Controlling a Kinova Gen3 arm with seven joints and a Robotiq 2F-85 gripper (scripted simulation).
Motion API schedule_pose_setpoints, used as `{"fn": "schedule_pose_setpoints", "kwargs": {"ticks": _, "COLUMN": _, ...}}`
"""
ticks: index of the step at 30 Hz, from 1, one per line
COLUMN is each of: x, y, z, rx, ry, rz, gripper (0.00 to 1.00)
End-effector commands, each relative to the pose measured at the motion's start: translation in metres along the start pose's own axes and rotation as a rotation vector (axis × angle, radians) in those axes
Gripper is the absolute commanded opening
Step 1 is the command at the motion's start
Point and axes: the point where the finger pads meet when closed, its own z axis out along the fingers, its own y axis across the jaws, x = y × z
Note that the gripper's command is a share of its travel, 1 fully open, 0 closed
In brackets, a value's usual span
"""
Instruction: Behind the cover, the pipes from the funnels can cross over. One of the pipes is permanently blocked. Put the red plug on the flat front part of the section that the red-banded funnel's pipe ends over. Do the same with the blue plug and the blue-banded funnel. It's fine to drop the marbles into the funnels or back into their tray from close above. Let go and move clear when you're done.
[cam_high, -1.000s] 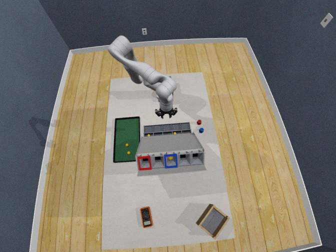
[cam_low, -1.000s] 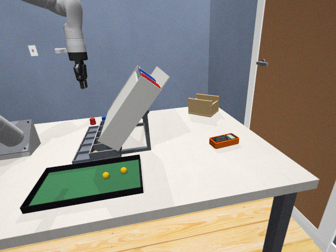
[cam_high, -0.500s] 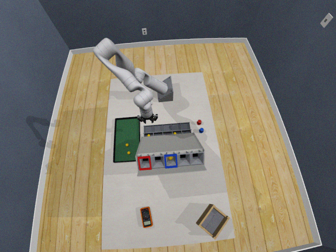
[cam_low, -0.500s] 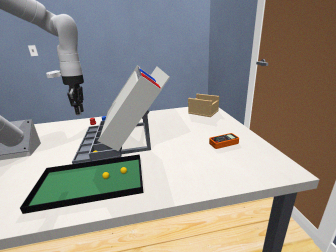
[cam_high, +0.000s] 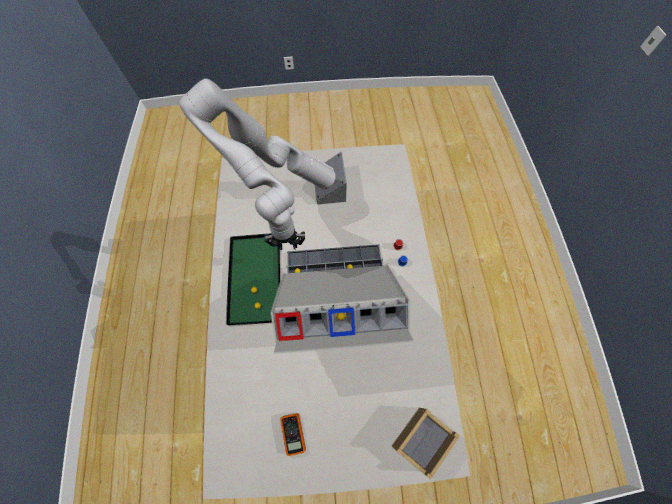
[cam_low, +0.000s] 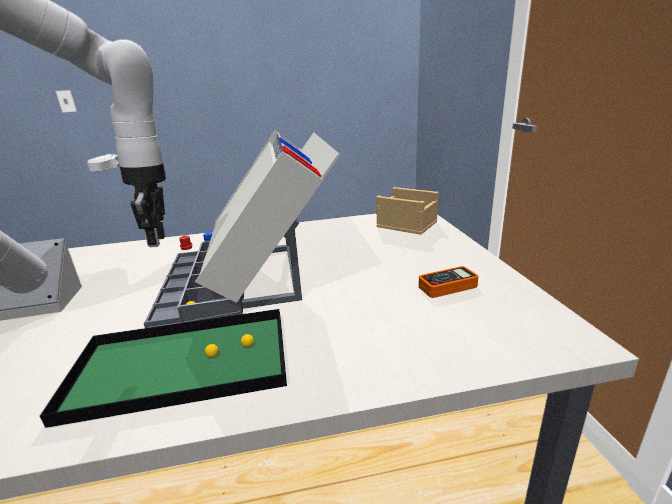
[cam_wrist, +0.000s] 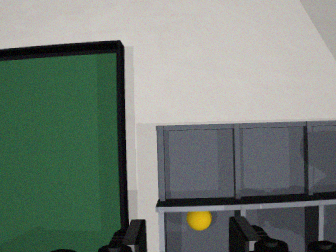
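Above grey-walled compartments, black jointed hand (cam_high: 293, 245) (cam_low: 154, 244) (cam_wrist: 187, 232), fingers partly spread, empty; round yellow marble (cam_high: 297, 270) (cam_low: 190, 303) (cam_wrist: 199, 219) below.

Two yellow marbles (cam_low: 211, 350) (cam_low: 247, 340) lie apart in the green tray (cam_low: 162, 404).

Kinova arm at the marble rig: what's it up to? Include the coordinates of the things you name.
The arm's black two-finger gripper (cam_high: 286, 242) (cam_low: 153, 241) (cam_wrist: 187, 235) is open, holding nothing, above the near end of the grey sectioned tray (cam_high: 289, 261) (cam_low: 146, 321) (cam_wrist: 160, 165). One yellow marble sits in the blue-banded funnel (cam_high: 331, 323), two in the tray, two in the green black-rimmed tray (cam_high: 229, 282) (cam_low: 282, 347) (cam_wrist: 120, 100). The red plug (cam_high: 398, 244) (cam_low: 185, 242) and blue plug (cam_high: 402, 260) (cam_low: 207, 236) both stand unplaced.
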Motion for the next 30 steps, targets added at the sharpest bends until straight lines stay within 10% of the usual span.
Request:
{"fn": "schedule_pose_setpoints", "kwargs": {"ticks": 1, "x": -0.002, "y": -0.001, "z": 0.001, "rx": -0.003, "ry": -0.008, "rz": -0.008, "gripper": 0.50}}
{"fn": "schedule_pose_setpoints", "kwargs": {"ticks": 20, "x": -0.002, "y": -0.001, "z": 0.001, "rx": -0.035, "ry": -0.059, "rz": -0.002, "gripper": 0.50}}
{"fn": "schedule_pose_setpoints", "kwargs": {"ticks": 21, "x": -0.037, "y": -0.059, "z": 0.015, "rx": -0.036, "ry": -0.057, "rz": -0.003, "gripper": 0.50}}
{"fn": "schedule_pose_setpoints", "kwargs": {"ticks": 30, "x": -0.078, "y": -0.125, "z": 0.032, "rx": -0.036, "ry": -0.057, "rz": -0.003, "gripper": 0.50}}
